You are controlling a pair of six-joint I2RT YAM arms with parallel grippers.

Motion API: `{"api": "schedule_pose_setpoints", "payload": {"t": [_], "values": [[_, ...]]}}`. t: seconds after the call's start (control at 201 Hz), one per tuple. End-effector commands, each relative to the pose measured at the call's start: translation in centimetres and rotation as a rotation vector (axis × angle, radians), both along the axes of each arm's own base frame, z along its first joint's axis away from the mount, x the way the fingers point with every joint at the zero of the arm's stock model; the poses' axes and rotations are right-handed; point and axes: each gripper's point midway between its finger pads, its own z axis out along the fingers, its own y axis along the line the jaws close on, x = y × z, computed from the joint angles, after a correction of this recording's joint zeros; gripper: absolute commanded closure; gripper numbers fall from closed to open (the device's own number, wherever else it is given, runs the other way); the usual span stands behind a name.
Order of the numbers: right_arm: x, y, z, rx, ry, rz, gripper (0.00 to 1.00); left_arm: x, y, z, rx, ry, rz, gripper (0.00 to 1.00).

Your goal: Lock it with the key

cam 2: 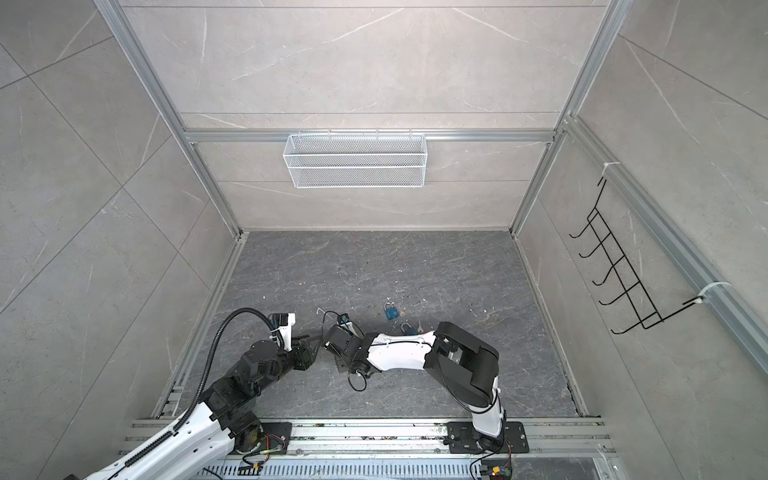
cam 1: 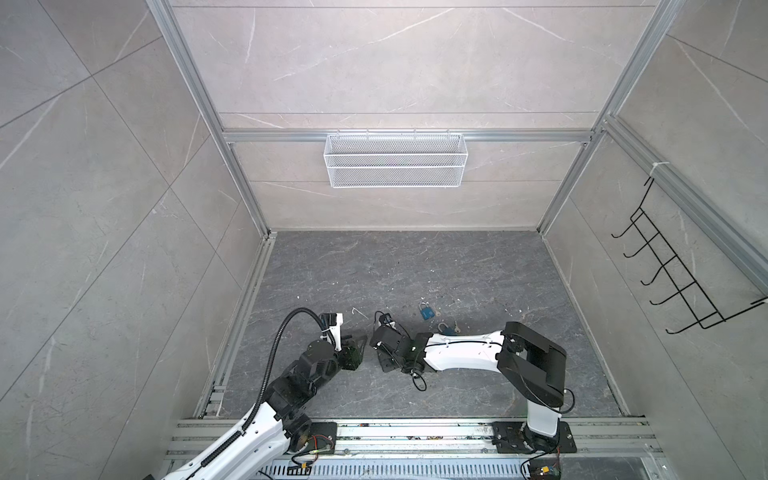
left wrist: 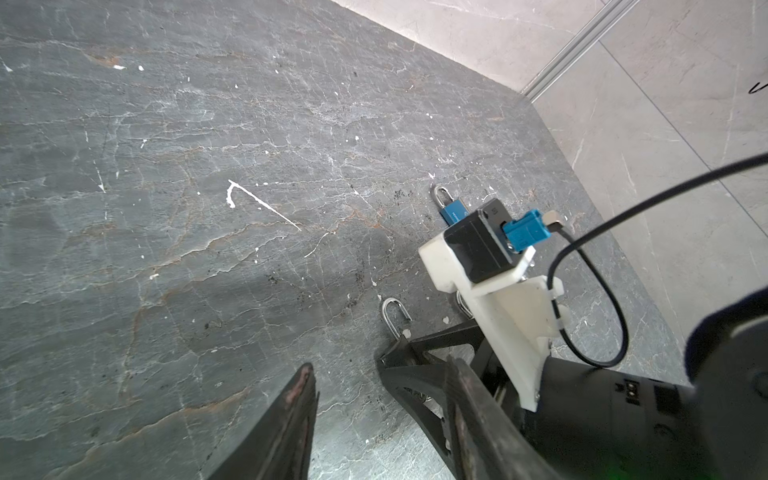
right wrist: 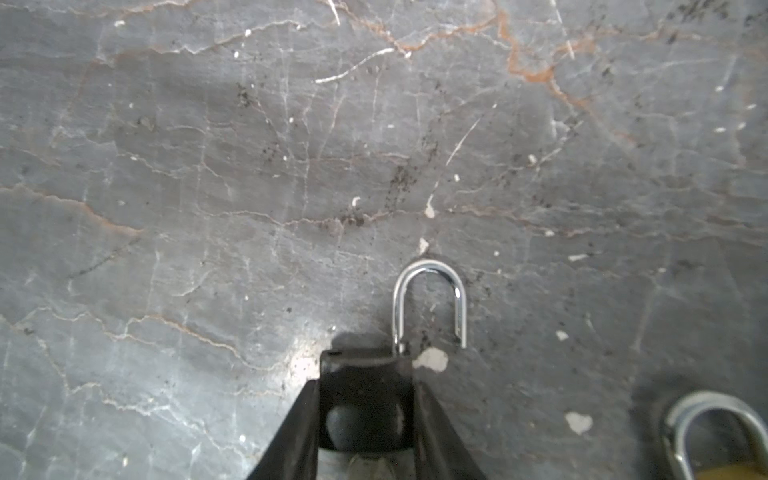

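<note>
Right wrist view: the dark grey veined stone-look tabletop fills the field. The right gripper sits low over it, fingers narrow and clamped on the black-bodied padlock, one finger against each side of the body. Its silver U-shaped shackle projects past the fingertips. One leg enters the body and the other ends free, so the shackle is open.

Left wrist view: the left gripper has its fingers apart with nothing between them. The right gripper's fingertip and the shackle lie just beyond its tips.

A yellowish-bodied padlock lies outside the right fingers, apart from them and partly cut off.

In both top views a blue square padlock lies flat, well past the right fingers. A second blue padlock lies back behind those fingers, beside the forearm. The small silver key is touching or just beside it; cannot tell which.
</note>
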Motion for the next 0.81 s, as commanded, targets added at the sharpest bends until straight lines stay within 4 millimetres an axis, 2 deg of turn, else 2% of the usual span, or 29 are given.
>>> {"api": "schedule_pose_setpoints", "payload": {"t": [0.0,0.184,0.299,0.393,0.528,0.801], "values": [[-1.1,-1.2,-0.3,-0.019,0.010,0.065,0.65,0.4,-0.8,1.8,-0.024,-0.048,-0.026,0.48],[-1.3,-0.8,3.6,0.105,-0.093,0.190,0.66,1.1,-1.0,1.0,0.019,-0.013,-0.012,0.48],[-1.9,-1.0,5.3,0.137,-0.140,0.260,0.68,1.5,-2.2,0.5,0.018,0.019,-0.053,0.48],[-2.3,-1.3,6.2,0.143,-0.164,0.297,0.69,1.5,-4.0,0.8,-0.028,0.020,-0.125,0.47],[-2.2,-1.8,7.0,0.138,-0.189,0.304,0.69,0.8,-6.7,2.1,-0.136,0.004,-0.258,0.37],[-2.3,-1.4,8.7,0.182,-0.227,0.330,0.69,1.0,-9.0,2.8,-0.247,0.061,-0.356,0.37]]}}
